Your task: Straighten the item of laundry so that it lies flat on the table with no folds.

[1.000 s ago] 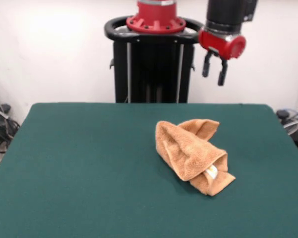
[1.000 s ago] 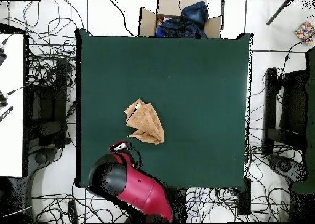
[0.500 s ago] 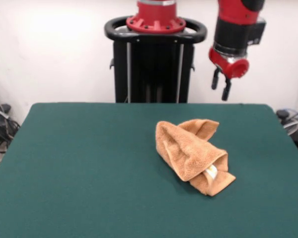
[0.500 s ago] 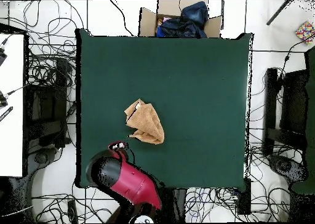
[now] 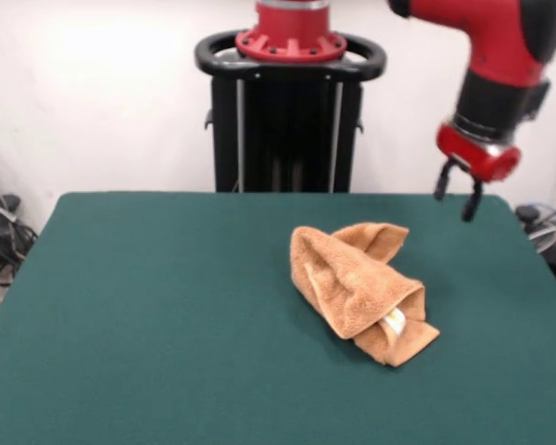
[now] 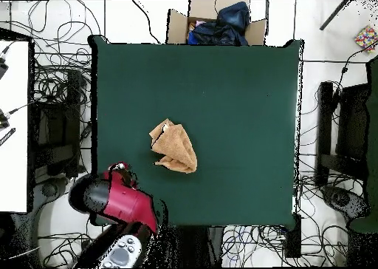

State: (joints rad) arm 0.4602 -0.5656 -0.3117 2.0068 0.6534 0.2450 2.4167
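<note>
Still bunched: the towel [image 5: 361,289] lay crumpled near the middle of the counter [image 5: 148,315].
Beyond the towel, the gripper [image 5: 457,192] hung empty, fingers apart; the soft, light cloth looked best taken by a loose corner.

I am viewing the large rectangular dark green felt-topped table [image 6: 236,118] from directly above. The small orange-tan terry-cloth towel [image 6: 174,147] is lying crumpled and folded left of the table's centre. The red and black robot arm [image 6: 122,203] is reaching over the table's lower left corner, well apart from the towel. An open cardboard box of dark cloth [image 6: 216,26] is sitting beyond the top edge.
</note>
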